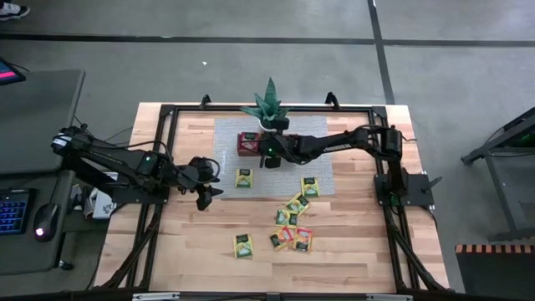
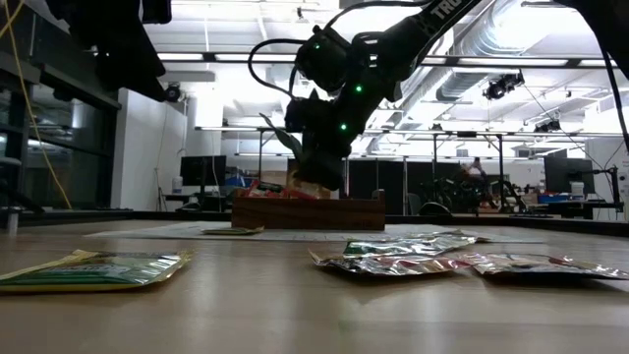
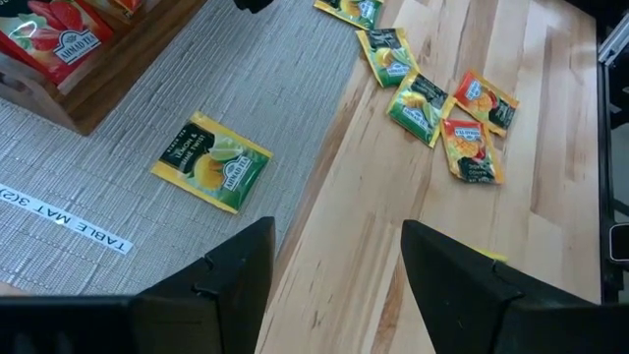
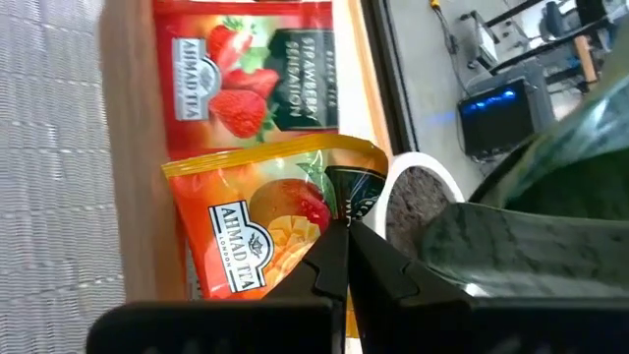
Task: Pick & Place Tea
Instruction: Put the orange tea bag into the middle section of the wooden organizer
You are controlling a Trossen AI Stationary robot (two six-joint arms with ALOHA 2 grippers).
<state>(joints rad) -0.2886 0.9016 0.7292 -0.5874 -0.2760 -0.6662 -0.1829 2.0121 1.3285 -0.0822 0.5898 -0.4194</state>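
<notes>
Right gripper [image 4: 346, 228], fingers pressed together, is holding an orange tea packet [image 4: 257, 231] over the wooden tray [image 1: 248, 144]. Left gripper [image 1: 211, 185], fingers apart, is waiting beside a yellow-green packet [image 1: 243, 177] on the mat.

The high view looks straight down on the whole wooden table [image 1: 351, 259]. The low view sits at tabletop level, facing the wooden tray [image 2: 308, 211] and the room behind. The left wrist view looks down near the grey mat [image 3: 246, 88]; the right wrist view is close above the tray [image 4: 133, 147], shared with both.
</notes>
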